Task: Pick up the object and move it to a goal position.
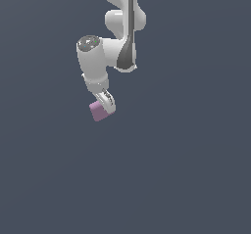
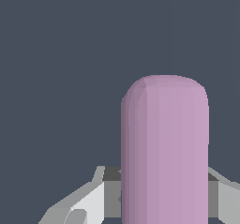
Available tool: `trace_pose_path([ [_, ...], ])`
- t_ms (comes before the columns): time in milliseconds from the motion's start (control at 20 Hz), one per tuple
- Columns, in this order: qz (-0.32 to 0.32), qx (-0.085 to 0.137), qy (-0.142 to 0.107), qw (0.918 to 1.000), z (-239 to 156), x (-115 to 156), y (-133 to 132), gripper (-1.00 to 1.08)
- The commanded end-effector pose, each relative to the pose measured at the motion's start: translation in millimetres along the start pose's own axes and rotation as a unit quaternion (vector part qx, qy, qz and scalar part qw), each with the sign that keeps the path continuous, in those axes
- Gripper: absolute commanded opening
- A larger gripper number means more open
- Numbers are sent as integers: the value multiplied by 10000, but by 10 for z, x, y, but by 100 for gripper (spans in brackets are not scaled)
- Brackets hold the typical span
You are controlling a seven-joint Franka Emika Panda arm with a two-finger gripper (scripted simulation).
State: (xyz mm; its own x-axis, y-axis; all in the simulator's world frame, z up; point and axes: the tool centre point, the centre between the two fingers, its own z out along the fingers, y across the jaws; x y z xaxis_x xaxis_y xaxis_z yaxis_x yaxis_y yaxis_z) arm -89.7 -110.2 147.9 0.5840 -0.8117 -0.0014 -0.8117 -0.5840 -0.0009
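**Me:** Block point(image 1: 97, 111), pale pink-purple, sits at the tip of my arm, and in the exterior view it pokes out toward that view's left from between my fingers. Nothing but flat dark blue-grey shows around it.

**You:** So your pincer has it?

**Me:** Yes. My gripper point(image 1: 104, 105) is clamped on the block. In the wrist view the block point(image 2: 164, 148) rises as a tall rounded shape, its domed end pointing away from my palm, and a pale finger point(image 2: 86, 202) presses at one flank while the other finger point(image 2: 227, 197) meets the opposite flank.

**You:** Moving rightward in the exterior view, what comes next?

**Me:** Just beside the block is my white wrist point(image 1: 93, 64), a thick cylinder with a grey disc at its end. Farther toward that view's right, my forearm point(image 1: 125, 20) climbs out of the frame, with a dark grey stripe down it.

**You:** Is the block touching any surface?

**Me:** I cannot tell. The backdrop is one even colour with no shadow or edge, so neither view shows whether the block is lifted or resting. The block lies tilted, not level, in the exterior view.
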Motion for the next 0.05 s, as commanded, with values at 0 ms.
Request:
trace_pose_path([
  [0, -5, 1, 0, 10000, -12, -2, 26, -100],
])
